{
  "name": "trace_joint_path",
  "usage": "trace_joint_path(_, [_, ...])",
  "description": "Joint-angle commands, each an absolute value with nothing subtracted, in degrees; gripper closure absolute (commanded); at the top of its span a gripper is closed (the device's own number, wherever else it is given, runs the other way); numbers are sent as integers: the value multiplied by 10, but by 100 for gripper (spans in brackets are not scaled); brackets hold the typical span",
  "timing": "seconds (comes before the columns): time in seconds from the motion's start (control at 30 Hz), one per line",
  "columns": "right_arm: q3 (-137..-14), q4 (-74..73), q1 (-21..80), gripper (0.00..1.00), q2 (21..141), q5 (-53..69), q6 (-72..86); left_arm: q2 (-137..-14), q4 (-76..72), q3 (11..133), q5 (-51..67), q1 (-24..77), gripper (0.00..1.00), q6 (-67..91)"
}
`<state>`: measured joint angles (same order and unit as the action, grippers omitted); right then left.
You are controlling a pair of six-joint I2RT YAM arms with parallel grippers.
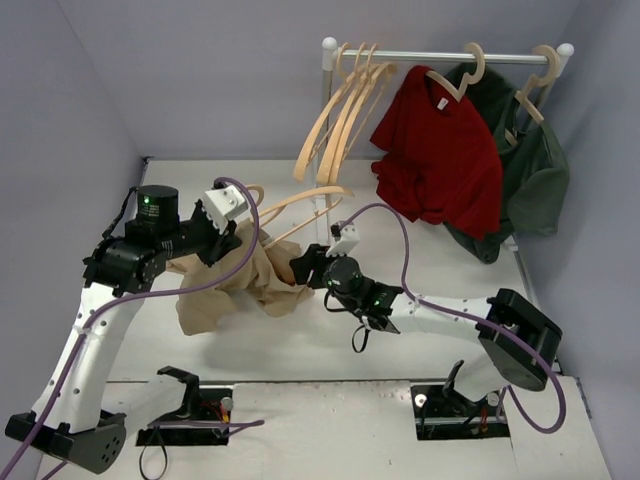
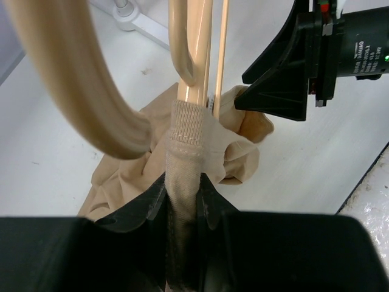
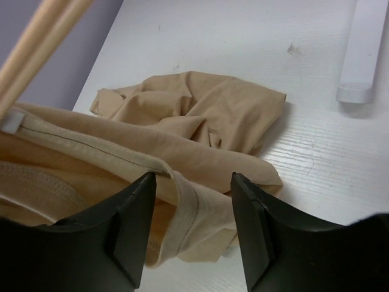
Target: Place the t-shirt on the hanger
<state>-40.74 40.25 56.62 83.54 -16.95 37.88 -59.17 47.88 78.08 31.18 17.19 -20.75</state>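
The top view looks steeply down from the near edge over the whole tabletop [image 1: 280,345]. Both wrist views sit close, sharing the t-shirt [image 2: 182,140].

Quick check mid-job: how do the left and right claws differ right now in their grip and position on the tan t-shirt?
The left claw is shut, pinching the ribbed collar of the t-shirt; the right claw is open and grips nothing. The left claw sits where the hanger emerges from the collar; the right claw straddles a seamed fabric edge, not yet closed on it. Shared: both are at the same t-shirt.
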Motion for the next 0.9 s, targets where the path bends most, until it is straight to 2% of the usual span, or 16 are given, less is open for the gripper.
trace_joint_path(0.0, [-430, 458, 568, 54, 847, -185, 397, -577, 435, 791, 319, 176, 100, -199])
trace_joint_path(0.2, [-399, 458, 559, 72, 852, -179, 401, -571, 435, 788, 332, 177, 100, -200])
trace_joint_path(0.23, [-389, 458, 549, 77, 844, -179, 396, -568, 436, 783, 334, 177, 100, -201])
trace_joint_path(0.3, [-375, 455, 530, 96, 825, -174, 376, -558, 437, 775, 342, 180, 100, -209])
trace_joint_path(0.33, [-364, 452, 504, 99, 815, -154, 369, -549, 436, 766, 348, 181, 100, -212])
trace_joint_path(0.63, [-341, 409, 355, 100, 735, -32, 316, -498, 436, 720, 378, 186, 100, -243])
trace_joint_path(0.87, [-357, 369, 263, 100, 709, 57, 290, -494, 438, 691, 338, 199, 100, -257])
